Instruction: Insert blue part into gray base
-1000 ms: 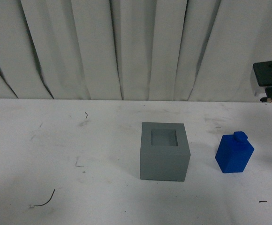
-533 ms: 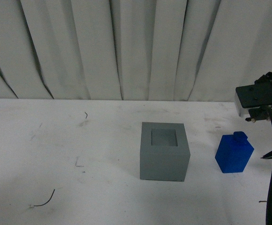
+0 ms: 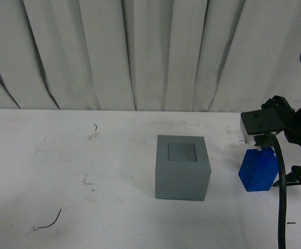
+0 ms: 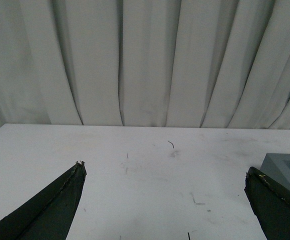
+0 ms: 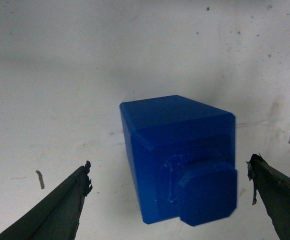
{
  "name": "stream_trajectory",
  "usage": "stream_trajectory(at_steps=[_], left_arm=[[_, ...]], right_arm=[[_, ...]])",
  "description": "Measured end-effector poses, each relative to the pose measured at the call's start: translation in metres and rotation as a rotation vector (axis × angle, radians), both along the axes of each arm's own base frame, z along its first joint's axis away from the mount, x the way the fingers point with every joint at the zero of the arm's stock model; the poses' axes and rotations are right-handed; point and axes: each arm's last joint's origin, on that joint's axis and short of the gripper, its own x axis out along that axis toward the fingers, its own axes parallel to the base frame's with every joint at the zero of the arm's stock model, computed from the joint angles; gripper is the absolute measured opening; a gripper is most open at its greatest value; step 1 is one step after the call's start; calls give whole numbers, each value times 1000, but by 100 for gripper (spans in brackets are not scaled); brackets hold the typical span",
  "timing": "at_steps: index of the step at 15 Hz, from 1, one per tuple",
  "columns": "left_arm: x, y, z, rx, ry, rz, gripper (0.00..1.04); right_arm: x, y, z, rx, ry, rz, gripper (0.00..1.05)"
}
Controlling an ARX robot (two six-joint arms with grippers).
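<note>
Right pincer (image 5: 168, 165) has moved left, now over blue part (image 3: 258, 171). Jaws wide apart; part sits between them, no contact.

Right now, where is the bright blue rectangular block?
In the front view, the blue block stands on the white table, right of the matte gray cube, apart from it.

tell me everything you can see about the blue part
The blue part is a bright blue block, plastic-looking, with smooth faces and a rounded stud on top. It stands upright on the white table, right of the gray base and apart from it. The open right tool hangs above it, fingers to either side, not touching.
</note>
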Motion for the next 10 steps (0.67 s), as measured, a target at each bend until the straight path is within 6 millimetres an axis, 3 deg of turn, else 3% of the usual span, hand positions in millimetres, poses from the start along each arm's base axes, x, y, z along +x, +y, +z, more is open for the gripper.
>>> stream_trajectory(at_steps=[3, 8, 10], left_arm=[[0, 0, 0, 0, 0, 0, 98], [0, 0, 0, 0, 0, 0, 98], [0, 0, 0, 0, 0, 0, 98]], right_arm=[[6, -2, -13, 13, 24, -3, 98], [9, -5, -16, 35, 16, -2, 98], [9, -5, -16, 38, 15, -1, 87]])
